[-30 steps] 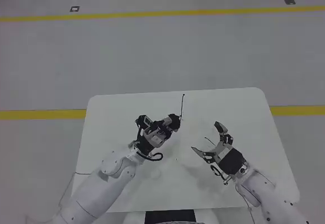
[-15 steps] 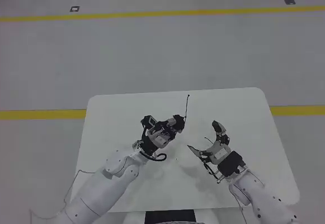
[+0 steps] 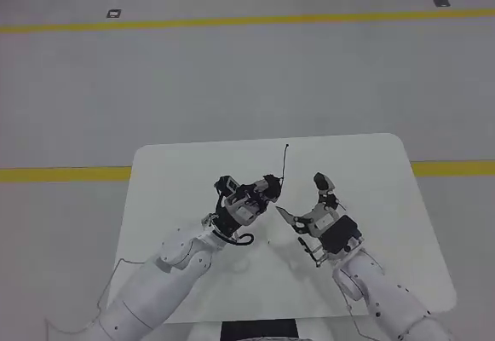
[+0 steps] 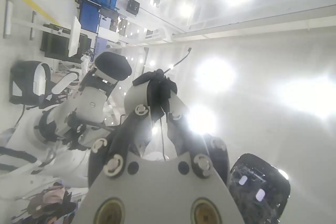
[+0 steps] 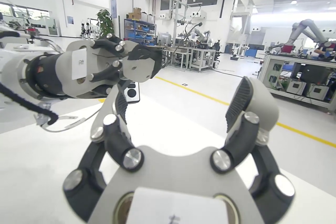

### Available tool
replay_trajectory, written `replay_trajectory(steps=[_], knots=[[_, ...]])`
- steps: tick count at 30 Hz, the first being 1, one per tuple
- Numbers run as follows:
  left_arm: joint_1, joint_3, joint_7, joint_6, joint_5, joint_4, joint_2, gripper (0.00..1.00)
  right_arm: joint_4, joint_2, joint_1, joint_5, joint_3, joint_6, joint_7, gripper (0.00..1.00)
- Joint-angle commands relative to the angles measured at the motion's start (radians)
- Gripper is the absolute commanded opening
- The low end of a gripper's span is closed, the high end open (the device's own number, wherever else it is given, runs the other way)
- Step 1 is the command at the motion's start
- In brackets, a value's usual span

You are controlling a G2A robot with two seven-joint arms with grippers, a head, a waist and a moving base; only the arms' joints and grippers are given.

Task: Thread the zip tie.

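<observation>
Operator: Since the frame one second back, what has shifted?

Technician: Over that second the right gripper has travelled across the table toward the left gripper. It now sits just beside it, not touching. The left gripper shifted slightly toward the right arm early on, then held position.

Operator: State of the jaws?

Technician: Left: jaws closed on the thin black plastic zip tie. Right: jaws spread wide, with nothing between them.

Operator: What does each view add?

Technician: The top view gives the layout. The zip tie stands out of the left gripper as a fine line pointing toward the table's far edge. The left wrist view gives the grip detail: the dark fingertips are pressed together on the strap. A short curved length with a small thickened end projects beyond them, and the remainder runs back between the fingers. The right wrist view shows the right gripper's ribbed pads held far apart, with the left gripper farther off. The tie is thin but can be made out there.

Operator: Edges and clearance?

Technician: Both grippers hang over the middle of the white rectangular table with rounded corners, well in from every edge. The tie's end stops short of the far edge, with table surface between. Beyond the table lies grey floor with yellow lines.
</observation>
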Motion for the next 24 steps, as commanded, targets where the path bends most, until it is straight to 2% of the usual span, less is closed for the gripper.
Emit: replay_trajectory(steps=[1, 10, 18, 19, 20, 21, 24], knots=[[0.0, 0.0, 0.0, 0.0, 0.0, 0.0, 0.0, 0.0, 0.008, -0.005, 0.01, 0.008, -0.007, -0.005, -0.009, 1.0], [0.0, 0.0, 0.0, 0.0, 0.0, 0.0, 0.0, 0.0, 0.008, -0.005, 0.009, 0.01, -0.007, -0.004, -0.006, 1.0], [0.0, 0.0, 0.0, 0.0, 0.0, 0.0, 0.0, 0.0, 0.004, -0.016, 0.004, 0.026, 0.004, -0.005, 0.02, 1.0], [0.0, 0.0, 0.0, 0.0, 0.0, 0.0, 0.0, 0.0, 0.005, -0.018, 0.005, 0.026, 0.003, -0.006, 0.021, 0.9], [0.0, 0.0, 0.0, 0.0, 0.0, 0.0, 0.0, 0.0, 0.007, -0.019, 0.005, 0.026, 0.003, -0.006, 0.021, 0.65], [0.0, 0.0, 0.0, 0.0, 0.0, 0.0, 0.0, 0.0, 0.008, -0.021, 0.006, 0.028, 0.002, -0.009, 0.021, 0.51], [0.0, 0.0, 0.0, 0.0, 0.0, 0.0, 0.0, 0.0, 0.01, -0.026, 0.006, 0.028, 0.001, -0.013, 0.018, 0.46]])
